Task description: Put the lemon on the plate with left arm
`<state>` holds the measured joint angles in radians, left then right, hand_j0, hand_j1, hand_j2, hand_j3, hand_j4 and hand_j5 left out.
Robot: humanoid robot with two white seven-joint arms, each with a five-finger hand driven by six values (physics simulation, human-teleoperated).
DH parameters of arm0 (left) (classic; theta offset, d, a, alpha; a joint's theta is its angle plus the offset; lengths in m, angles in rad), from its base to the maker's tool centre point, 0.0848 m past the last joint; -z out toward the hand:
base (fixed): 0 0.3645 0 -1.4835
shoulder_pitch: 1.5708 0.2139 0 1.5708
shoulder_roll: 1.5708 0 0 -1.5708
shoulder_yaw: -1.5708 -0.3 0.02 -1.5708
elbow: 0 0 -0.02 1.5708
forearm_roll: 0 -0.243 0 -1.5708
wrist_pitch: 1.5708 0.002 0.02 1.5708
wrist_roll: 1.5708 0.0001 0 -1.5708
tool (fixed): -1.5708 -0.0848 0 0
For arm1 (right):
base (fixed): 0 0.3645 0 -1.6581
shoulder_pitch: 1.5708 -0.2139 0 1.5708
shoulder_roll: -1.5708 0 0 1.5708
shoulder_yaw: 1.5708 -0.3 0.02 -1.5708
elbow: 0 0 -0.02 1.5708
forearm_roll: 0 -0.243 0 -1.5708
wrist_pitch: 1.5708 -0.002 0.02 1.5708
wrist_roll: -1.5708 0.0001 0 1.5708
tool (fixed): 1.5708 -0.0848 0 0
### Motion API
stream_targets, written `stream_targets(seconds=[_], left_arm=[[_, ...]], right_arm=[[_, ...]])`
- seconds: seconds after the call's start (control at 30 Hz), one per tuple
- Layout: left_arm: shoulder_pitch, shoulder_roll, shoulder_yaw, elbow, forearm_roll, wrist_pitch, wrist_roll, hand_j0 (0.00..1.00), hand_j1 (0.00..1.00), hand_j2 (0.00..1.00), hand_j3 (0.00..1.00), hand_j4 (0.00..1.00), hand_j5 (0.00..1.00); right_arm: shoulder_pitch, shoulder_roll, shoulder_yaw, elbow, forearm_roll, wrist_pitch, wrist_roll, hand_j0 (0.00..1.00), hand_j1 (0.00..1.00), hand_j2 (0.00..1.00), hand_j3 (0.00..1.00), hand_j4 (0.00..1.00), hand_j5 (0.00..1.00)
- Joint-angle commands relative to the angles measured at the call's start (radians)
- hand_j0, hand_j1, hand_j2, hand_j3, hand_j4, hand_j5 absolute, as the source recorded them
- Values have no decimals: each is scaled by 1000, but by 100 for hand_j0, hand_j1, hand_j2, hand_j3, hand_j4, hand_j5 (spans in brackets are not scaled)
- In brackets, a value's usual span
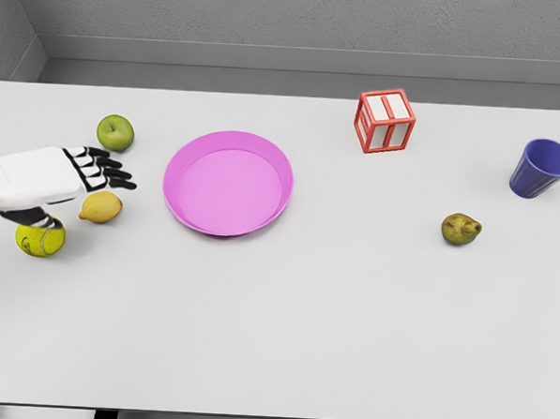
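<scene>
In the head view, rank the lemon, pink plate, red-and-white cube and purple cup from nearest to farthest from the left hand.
From the left hand:
1. Lemon, just below the fingers.
2. Pink plate, to its right.
3. Red-and-white cube, right of centre, toward the back.
4. Purple cup, at the far right edge.

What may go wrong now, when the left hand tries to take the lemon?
1. The tennis ball lies under the left hand, close beside the lemon; the hand may bump it away or grasp it instead.
2. The open fingers may push the round lemon so it rolls off before reaching the plate.
</scene>
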<state>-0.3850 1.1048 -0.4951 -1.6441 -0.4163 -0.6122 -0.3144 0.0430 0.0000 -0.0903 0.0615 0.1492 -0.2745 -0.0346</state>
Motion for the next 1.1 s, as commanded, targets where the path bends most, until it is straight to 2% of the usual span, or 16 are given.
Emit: stream_targets(seconds=[0.0, 0.1, 0.4, 0.73, 1.07], left_arm=[[-3, -17, 6, 4, -19, 1, -11, 100, 100, 100, 100, 100, 100], [-11, -40, 6, 13, -53, 1, -11, 100, 100, 100, 100, 100, 100], [-18, -83, 1, 78, -70, 1, -11, 100, 100, 100, 100, 100, 100], [-26, -126, -2, 99, -98, 1, -11, 93, 93, 93, 93, 93, 93], [-35, -149, -7, 102, -101, 1, -11, 93, 93, 93, 93, 93, 93]], right_arm=[[0, 0, 0, 0, 0, 0, -1, 100, 100, 100, 100, 100, 100], [0, 0, 0, 0, 0, 0, -1, 100, 100, 100, 100, 100, 100], [0, 0, 0, 0, 0, 0, -1, 100, 100, 100, 100, 100, 100], [0, 0, 0, 0, 0, 0, -1, 100, 100, 100, 100, 100, 100], [0, 0, 0, 0, 0, 0, -1, 100, 100, 100, 100, 100, 100]])
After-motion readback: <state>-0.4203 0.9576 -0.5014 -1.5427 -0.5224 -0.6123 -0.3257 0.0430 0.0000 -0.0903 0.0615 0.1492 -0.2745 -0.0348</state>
